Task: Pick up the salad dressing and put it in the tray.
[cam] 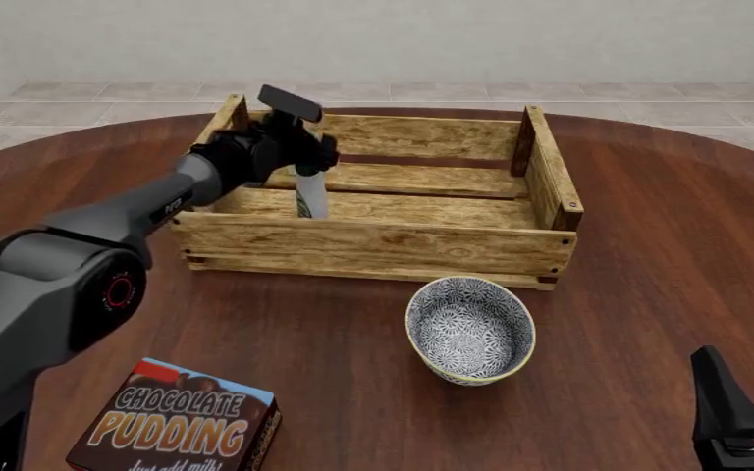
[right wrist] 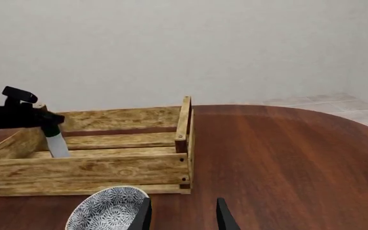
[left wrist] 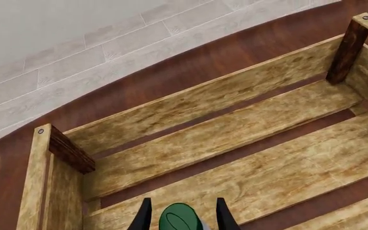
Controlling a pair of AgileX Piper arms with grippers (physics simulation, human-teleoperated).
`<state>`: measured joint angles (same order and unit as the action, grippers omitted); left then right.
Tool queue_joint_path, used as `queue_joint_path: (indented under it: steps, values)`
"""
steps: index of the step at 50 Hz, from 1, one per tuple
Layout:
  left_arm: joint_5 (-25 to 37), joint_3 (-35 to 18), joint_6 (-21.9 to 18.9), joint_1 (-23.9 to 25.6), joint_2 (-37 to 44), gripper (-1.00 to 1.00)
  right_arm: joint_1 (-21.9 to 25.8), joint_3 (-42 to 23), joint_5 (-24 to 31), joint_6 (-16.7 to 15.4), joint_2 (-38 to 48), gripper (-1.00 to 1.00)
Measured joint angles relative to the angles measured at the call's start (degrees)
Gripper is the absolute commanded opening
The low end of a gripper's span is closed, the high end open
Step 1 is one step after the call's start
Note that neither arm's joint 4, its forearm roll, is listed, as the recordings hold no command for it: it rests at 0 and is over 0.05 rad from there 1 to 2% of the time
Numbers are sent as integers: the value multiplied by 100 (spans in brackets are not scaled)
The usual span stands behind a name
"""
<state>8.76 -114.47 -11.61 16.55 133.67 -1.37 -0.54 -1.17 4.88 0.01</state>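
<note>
Your left end effector [cam: 301, 167] is open around the cap of the dressing [cam: 310, 194], let go in the tray [cam: 377, 247]; if knocked, the dressing could topple.

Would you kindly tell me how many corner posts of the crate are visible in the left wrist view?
2: one post at a far corner of the tray, another at the adjacent corner. The other corners lie outside this view.

The large slatted light-wood crate [cam: 377, 245] stands at the table's far middle. The slim white bottle [cam: 310, 194] stands upright inside its left end, resting on the floor. The round patterned bowl [cam: 470, 329] sits just before the crate's right half; the brown chocolate pudding box [cam: 177, 429] lies nearer, left.
</note>
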Motion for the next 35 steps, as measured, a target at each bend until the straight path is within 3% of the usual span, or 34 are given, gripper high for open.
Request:
queue_joint_path:
  steps: [35]
  values:
    - [45,234,-74,26,-581,100,-24,7,-28,-18,0,100]
